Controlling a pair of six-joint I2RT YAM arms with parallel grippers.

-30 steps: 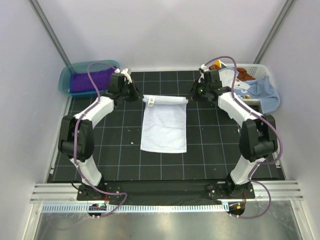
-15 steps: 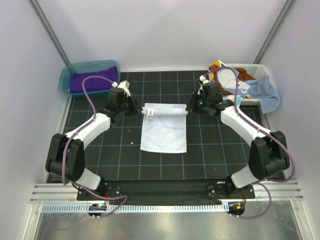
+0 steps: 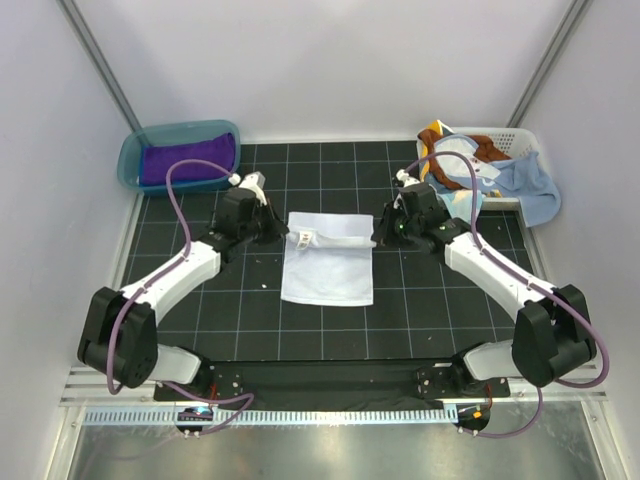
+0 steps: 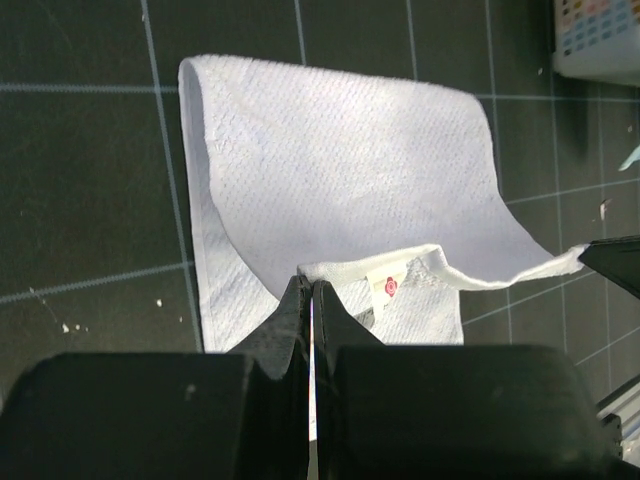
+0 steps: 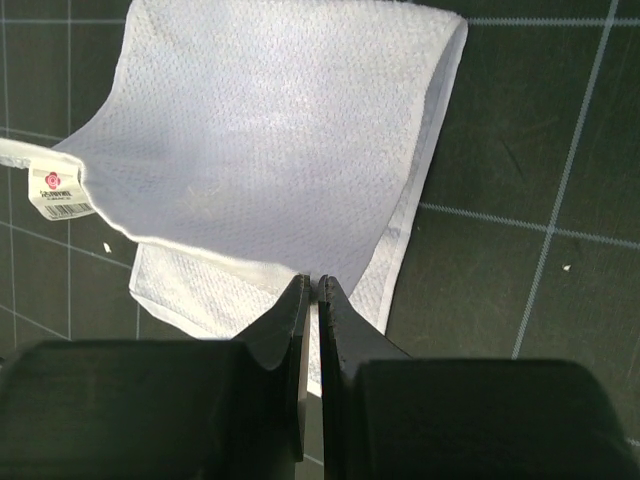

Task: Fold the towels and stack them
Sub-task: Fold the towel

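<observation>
A white towel (image 3: 328, 268) lies on the black gridded mat (image 3: 240, 320) in the middle of the table. Its far edge is lifted and carried back over the rest, so a fold stands at the far side. My left gripper (image 3: 284, 233) is shut on the towel's left lifted corner. My right gripper (image 3: 378, 236) is shut on the right lifted corner. The left wrist view has the left gripper (image 4: 310, 286) pinching the hem of the white towel (image 4: 340, 170) beside its label (image 4: 388, 287). In the right wrist view the right gripper (image 5: 312, 284) pinches the towel (image 5: 270, 130) at its edge.
A teal tub (image 3: 135, 145) at the back left holds a folded purple towel (image 3: 185, 160). A white basket (image 3: 505, 137) at the back right holds an orange-brown towel (image 3: 485, 150), and a light blue towel (image 3: 530, 185) hangs over its rim.
Both grippers have moved toward the near edge, pulling the towel's far edge over the lower half. The visible towel has grown shorter.
</observation>
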